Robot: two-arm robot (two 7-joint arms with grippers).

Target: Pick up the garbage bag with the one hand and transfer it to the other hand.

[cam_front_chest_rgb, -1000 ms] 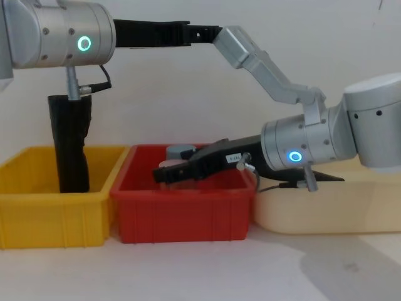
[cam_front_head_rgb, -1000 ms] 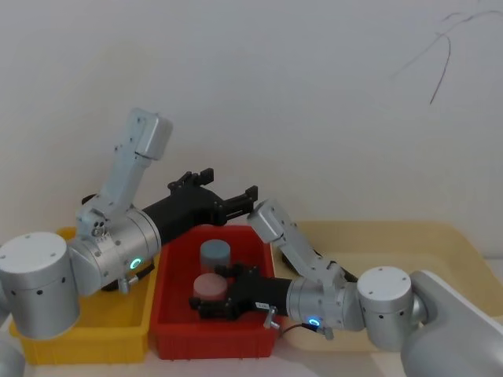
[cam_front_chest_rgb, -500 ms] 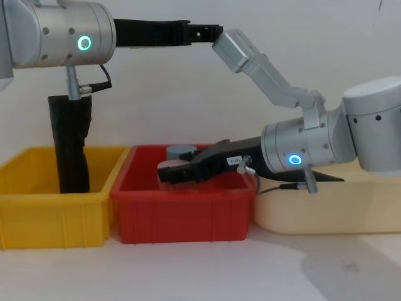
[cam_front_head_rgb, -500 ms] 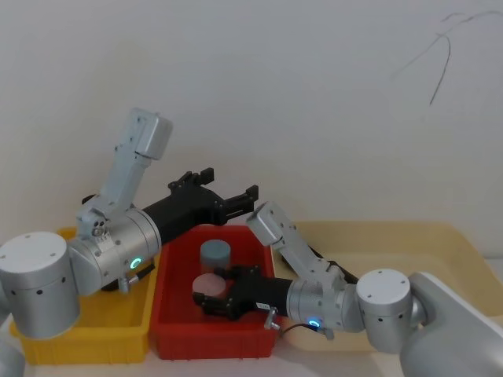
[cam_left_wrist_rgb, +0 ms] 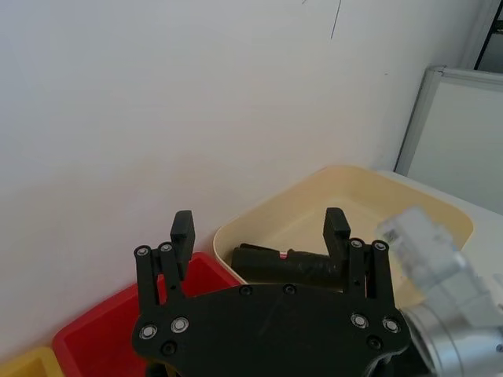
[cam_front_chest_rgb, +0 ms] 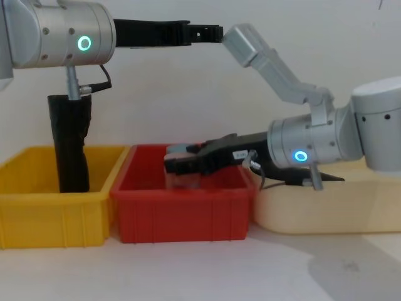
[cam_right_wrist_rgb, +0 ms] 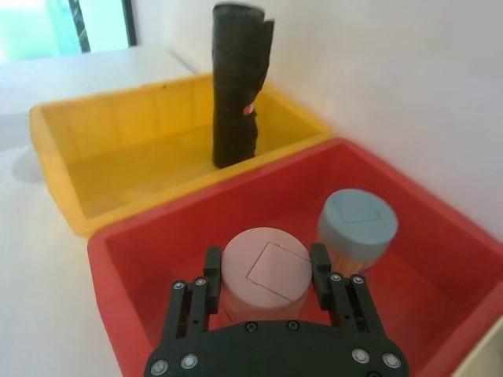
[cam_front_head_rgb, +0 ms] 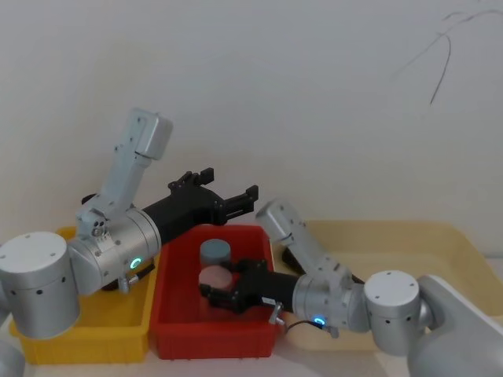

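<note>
The garbage bag [cam_left_wrist_rgb: 291,263] lies in the beige tray [cam_left_wrist_rgb: 377,196]; its tapered end [cam_front_chest_rgb: 326,177] pokes out behind my right arm, and nothing holds it. High over the red bin [cam_front_chest_rgb: 182,213] my left gripper [cam_front_head_rgb: 229,184] is open and empty, with the green-lit arm behind it. Inside the red bin my right gripper [cam_right_wrist_rgb: 265,263], on the blue-lit arm, is shut on a pink-topped can [cam_right_wrist_rgb: 266,271], one finger on each side. In the chest view the right gripper [cam_front_chest_rgb: 175,164] is at about rim height.
A grey-topped can [cam_right_wrist_rgb: 357,224] stands in the red bin just beyond the pink one. Another black roll [cam_front_chest_rgb: 70,144] stands upright in the yellow bin [cam_front_chest_rgb: 50,213] on the left. A white wall closes off the back.
My right gripper has risen and drawn back to the right, and the pink-topped can has come with it. The left arm has stayed still.
</note>
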